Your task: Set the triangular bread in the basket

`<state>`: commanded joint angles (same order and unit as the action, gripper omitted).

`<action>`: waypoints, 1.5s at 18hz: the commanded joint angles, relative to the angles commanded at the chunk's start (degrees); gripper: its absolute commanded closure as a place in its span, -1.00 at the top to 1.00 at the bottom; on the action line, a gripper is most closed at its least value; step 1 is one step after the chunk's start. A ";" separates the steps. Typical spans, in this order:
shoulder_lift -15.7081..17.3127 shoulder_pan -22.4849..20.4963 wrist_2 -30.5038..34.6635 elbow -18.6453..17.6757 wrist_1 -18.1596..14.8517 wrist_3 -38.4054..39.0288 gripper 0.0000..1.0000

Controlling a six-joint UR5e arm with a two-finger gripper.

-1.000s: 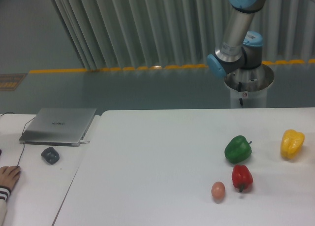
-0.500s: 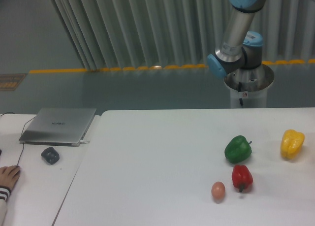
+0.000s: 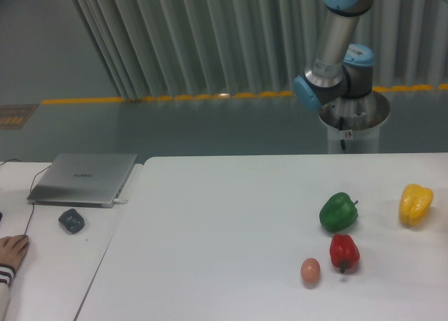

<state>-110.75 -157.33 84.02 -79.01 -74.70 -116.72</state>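
The triangular bread and the basket are both out of view. Only the lower part of the robot arm (image 3: 334,48) shows, rising from its base (image 3: 353,122) behind the table's far right edge and leaving the frame at the top. The gripper is out of view.
On the white table (image 3: 210,237) lie a green pepper (image 3: 339,211), a red pepper (image 3: 344,252), a yellow pepper (image 3: 415,203) and an egg (image 3: 310,270). On the left desk sit a closed laptop (image 3: 84,177), a mouse (image 3: 71,219) and a person's hand (image 3: 10,251).
The arm's upper link has shifted very slightly to the left near the top of the frame. Nothing on the table has moved.
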 joint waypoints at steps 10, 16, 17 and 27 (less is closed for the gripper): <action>0.88 4.40 -0.35 -0.53 -0.18 13.18 1.00; 2.03 5.28 -2.02 -3.77 0.44 14.15 1.00; 2.03 5.54 -1.76 -3.87 0.96 14.42 1.00; 2.82 11.61 9.49 -4.04 1.84 14.24 1.00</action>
<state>-107.93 -145.72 93.52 -83.06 -72.86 -102.48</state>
